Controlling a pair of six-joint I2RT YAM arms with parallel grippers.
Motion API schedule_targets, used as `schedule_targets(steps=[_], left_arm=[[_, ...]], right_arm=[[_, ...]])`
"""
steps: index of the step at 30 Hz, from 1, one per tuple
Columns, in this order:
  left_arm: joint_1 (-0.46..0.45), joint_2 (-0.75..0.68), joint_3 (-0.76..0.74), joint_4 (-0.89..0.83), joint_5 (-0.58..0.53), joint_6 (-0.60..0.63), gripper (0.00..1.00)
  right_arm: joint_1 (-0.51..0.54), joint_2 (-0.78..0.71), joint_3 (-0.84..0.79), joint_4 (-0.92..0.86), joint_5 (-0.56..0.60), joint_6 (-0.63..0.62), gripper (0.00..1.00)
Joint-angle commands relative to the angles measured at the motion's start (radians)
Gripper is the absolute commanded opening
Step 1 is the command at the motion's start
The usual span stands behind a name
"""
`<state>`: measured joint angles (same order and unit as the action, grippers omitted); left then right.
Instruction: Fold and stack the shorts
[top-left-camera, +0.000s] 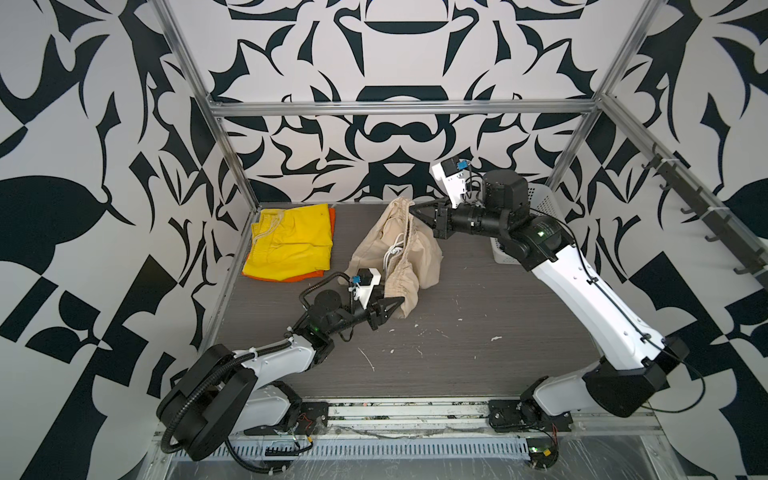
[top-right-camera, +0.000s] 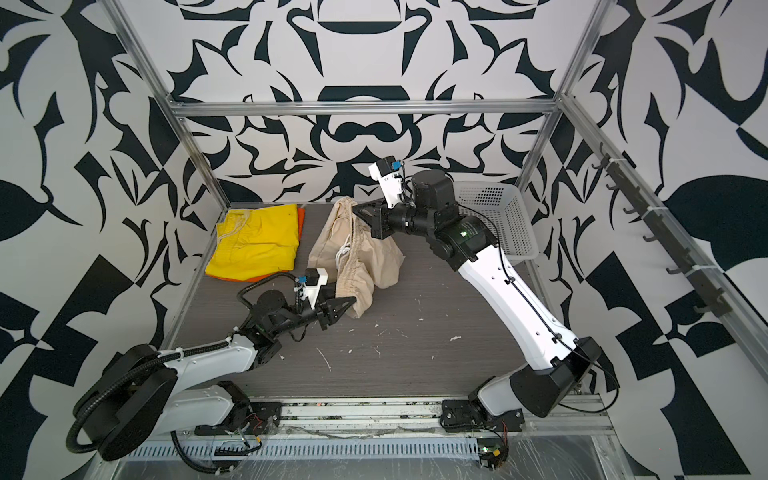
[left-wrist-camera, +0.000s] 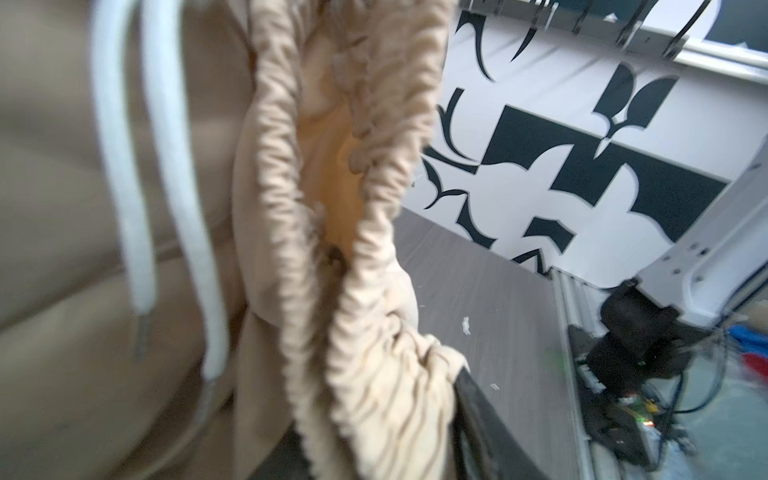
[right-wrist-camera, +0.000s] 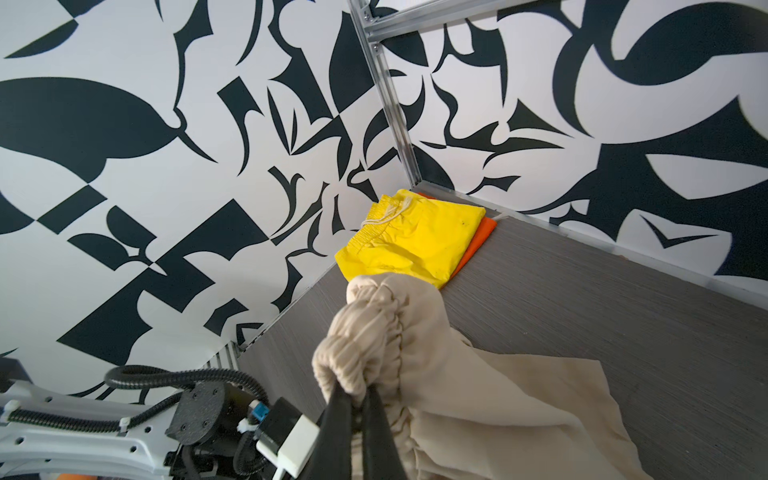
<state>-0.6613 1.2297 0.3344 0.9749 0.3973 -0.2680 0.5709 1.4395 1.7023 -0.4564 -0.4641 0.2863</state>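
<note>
Pinching gathered waistband (right-wrist-camera: 365, 332) | right gripper (right-wrist-camera: 359, 388) | beige shorts (top-left-camera: 419, 257); soft, crumpled cloth

Shorts counted: three. One yellow pair (top-left-camera: 291, 243), one orange pair (right-wrist-camera: 484, 232), one beige pair (top-left-camera: 419, 257). One white plastic basket (top-right-camera: 505, 216). Two robot arms: left arm (top-left-camera: 282, 359), right arm (top-left-camera: 582, 291). Two white cord ends (left-wrist-camera: 141, 291) hang on the beige pair.

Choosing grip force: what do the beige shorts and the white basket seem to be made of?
Beige shorts: soft woven cloth, likely cotton, matte; it drapes, creases, and gathers at the waistband. White basket: rigid plastic, probably moulded, smooth-looking; straight walls with regular perforations.
</note>
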Motion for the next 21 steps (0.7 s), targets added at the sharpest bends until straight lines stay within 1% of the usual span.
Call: schedule_targets(steps=[1,2,3,4,6,9,11,14,16,18,21], left_arm=[[0.002,-0.109,0.040,-0.112,-0.141,-0.009,0.34],[0.002,-0.162,0.069,-0.227,-0.147,0.035,0.31],[0.002,-0.217,0.113,-0.385,-0.167,0.090,0.27],[0.002,-0.260,0.155,-0.520,-0.205,0.133,0.23],[0.002,-0.337,0.265,-0.802,-0.286,0.258,0.14],[0.003,-0.388,0.430,-1.132,-0.402,0.424,0.07],[0.003,-0.385,0.545,-1.306,-0.470,0.504,0.04],[0.003,-0.351,0.719,-1.507,-0.557,0.597,0.02],[0.003,-0.324,0.828,-1.594,-0.609,0.650,0.01],[0.003,-0.301,0.939,-1.653,-0.671,0.702,0.00],[0.003,-0.289,1.079,-1.684,-0.739,0.766,0.00]], right_arm=[[-0.010,-0.075,0.005,0.045,0.083,0.011,0.00],[-0.014,-0.086,0.000,0.045,0.121,0.016,0.00],[-0.022,-0.097,-0.005,0.045,0.166,0.024,0.00],[-0.029,-0.110,-0.011,0.046,0.205,0.029,0.00],[-0.054,-0.141,-0.022,0.049,0.292,0.051,0.00],[-0.081,-0.201,-0.052,0.077,0.402,0.076,0.00],[-0.083,-0.236,-0.058,0.097,0.421,0.076,0.00],[-0.082,-0.267,-0.036,0.098,0.400,0.079,0.00],[-0.082,-0.276,-0.007,0.095,0.360,0.091,0.00],[-0.083,-0.288,0.023,0.090,0.331,0.102,0.00],[-0.082,-0.312,0.060,0.082,0.305,0.106,0.00]])
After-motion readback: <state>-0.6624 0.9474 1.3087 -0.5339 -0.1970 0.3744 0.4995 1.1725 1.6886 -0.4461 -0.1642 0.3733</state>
